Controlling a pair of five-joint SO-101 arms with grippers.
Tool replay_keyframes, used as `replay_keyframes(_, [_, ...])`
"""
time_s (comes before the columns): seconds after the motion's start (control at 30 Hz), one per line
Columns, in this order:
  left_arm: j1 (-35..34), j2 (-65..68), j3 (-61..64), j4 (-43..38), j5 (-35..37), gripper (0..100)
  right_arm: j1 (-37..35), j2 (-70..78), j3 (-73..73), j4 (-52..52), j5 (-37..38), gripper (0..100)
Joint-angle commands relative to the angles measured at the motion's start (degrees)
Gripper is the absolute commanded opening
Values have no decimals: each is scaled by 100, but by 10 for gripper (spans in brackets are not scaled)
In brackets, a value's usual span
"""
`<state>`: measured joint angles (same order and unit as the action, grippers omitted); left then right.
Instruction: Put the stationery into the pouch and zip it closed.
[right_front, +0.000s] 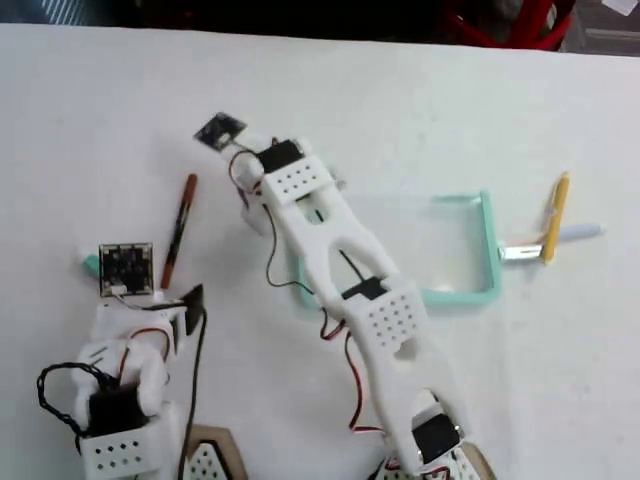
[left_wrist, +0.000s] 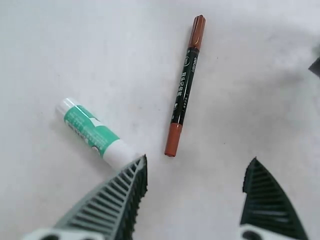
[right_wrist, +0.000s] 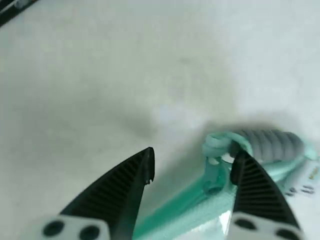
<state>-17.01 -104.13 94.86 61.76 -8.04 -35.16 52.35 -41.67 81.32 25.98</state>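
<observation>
A brown-capped marker (right_front: 179, 230) (left_wrist: 185, 85) lies on the white table just beyond my left gripper (left_wrist: 197, 170), which is open and holds nothing. A green and white glue stick (left_wrist: 92, 134) lies beside one of its fingers (left_wrist: 132, 185), apart from the marker. The clear pouch (right_front: 470, 250) with a teal border lies at centre right, its left end under the right arm. My right gripper (right_wrist: 195, 160) is open at that end. One of its fingers (right_wrist: 250, 185) is right by the teal zipper pull (right_wrist: 220, 150) with its grey ribbed tab (right_wrist: 272, 142).
A yellow pen (right_front: 555, 215), a pale blue-white stick (right_front: 580, 232) and a short flat strip (right_front: 518, 251) lie just right of the pouch. The right arm (right_front: 350, 270) stretches diagonally across the table's middle. Red objects stand beyond the far edge.
</observation>
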Motion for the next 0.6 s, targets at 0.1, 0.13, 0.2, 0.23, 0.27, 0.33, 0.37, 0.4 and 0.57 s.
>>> replay_keyframes(0.1, [-40, -40, -35, -88, -62, 302, -602, 233, -888, 1095, 1152, 236])
replay_keyframes(0.13, [-40, -40, -35, -88, -62, 302, -611, 224, -1090, 1226, 1187, 236])
replay_keyframes(0.2, [-40, -40, -35, -88, -62, 302, -567, 224, -1662, 1473, 1204, 213])
replay_keyframes(0.23, [-40, -40, -35, -88, -62, 302, -470, 224, -2040, 1596, 1187, 185])
replay_keyframes(0.27, [-40, -40, -35, -88, -62, 302, -374, 233, -2409, 1657, 1081, 149])
replay_keyframes(0.33, [-40, -40, -35, -88, -62, 302, -110, 277, -3042, 1684, 440, 63])
replay_keyframes(0.37, [-40, -40, -35, -88, -62, 302, 4, 286, -3297, 1684, 0, 22])
replay_keyframes(0.4, [-40, -40, -35, -88, -62, 302, 84, 286, -3464, 1675, -422, 12])
replay_keyframes(0.57, [-40, -40, -35, -88, -62, 302, 180, 312, -3490, 1675, -1187, 166])
